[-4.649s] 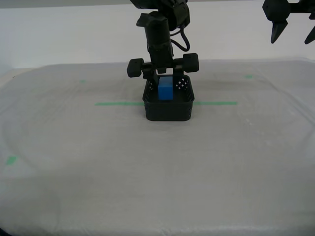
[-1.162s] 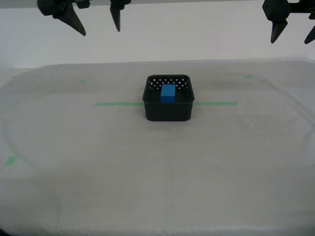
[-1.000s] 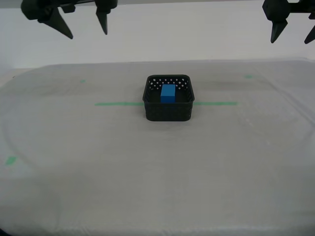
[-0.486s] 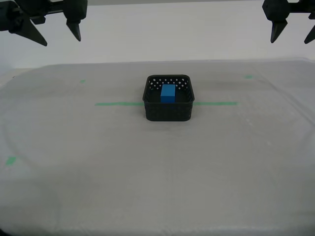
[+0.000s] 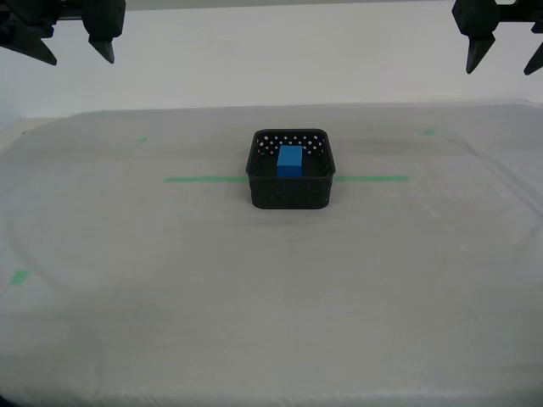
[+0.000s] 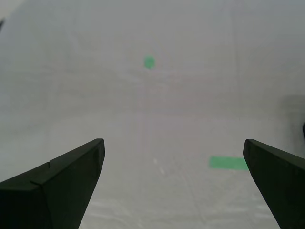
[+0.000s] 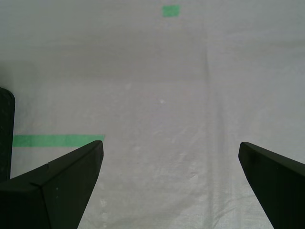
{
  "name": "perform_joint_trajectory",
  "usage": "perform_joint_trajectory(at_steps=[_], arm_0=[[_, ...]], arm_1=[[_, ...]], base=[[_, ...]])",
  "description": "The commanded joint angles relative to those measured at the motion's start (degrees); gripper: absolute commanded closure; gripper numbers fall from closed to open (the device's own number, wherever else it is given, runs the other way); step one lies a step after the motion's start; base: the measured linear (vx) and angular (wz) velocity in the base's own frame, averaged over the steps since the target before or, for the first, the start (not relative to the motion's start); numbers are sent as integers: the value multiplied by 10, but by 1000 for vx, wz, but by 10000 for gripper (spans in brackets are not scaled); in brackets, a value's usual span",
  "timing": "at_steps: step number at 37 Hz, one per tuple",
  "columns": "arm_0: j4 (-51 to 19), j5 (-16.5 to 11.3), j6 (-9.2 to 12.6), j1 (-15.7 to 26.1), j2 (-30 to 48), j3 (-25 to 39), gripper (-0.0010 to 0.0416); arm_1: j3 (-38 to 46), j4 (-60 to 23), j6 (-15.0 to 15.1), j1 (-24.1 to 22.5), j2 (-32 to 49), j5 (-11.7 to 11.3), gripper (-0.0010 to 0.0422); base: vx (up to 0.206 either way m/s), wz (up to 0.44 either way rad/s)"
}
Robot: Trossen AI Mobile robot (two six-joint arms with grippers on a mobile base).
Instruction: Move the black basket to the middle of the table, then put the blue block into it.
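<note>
Gripper status: our first gripper (image 5: 502,68) hangs high at the exterior view's right, well above the table (image 5: 254,297). Its jaws are spread wide and hold nothing. Our second gripper (image 5: 78,59) hangs equally high at the exterior view's left, also wide apart and empty. We see only cloth and green tape between both sets of jaws in the wrist views.

Basket (image 5: 288,193) position: upright on the cloth, astride the long green tape line (image 5: 204,179), near the middle of the table and well apart from both grippers. Block (image 5: 290,161) position: inside the basket, toward its far wall.
</note>
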Motion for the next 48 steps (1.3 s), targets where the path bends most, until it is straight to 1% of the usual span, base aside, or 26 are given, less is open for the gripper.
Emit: perform_joint_trajectory(at_steps=[1, 6, 9, 13, 19, 48], arm_0=[[2, 0, 0, 0, 0, 0, 7], [3, 0, 0, 0, 0, 0, 7], [3, 0, 0, 0, 0, 0, 7], [3, 0, 0, 0, 0, 0, 7], [4, 0, 0, 0, 0, 0, 7], [4, 0, 0, 0, 0, 0, 7]], arm_1=[[-8, 24, 6, 1, 0, -13, 11], [-37, 69, 11, 3, 0, -18, 12], [-59, 111, 23, 3, 0, -28, 12], [-81, 156, 17, 4, -1, -28, 12], [-82, 155, 12, 4, 0, -28, 12], [-82, 155, 12, 4, -1, -28, 12]], base=[[0, 0], [0, 0], [0, 0], [0, 0], [0, 0], [0, 0]])
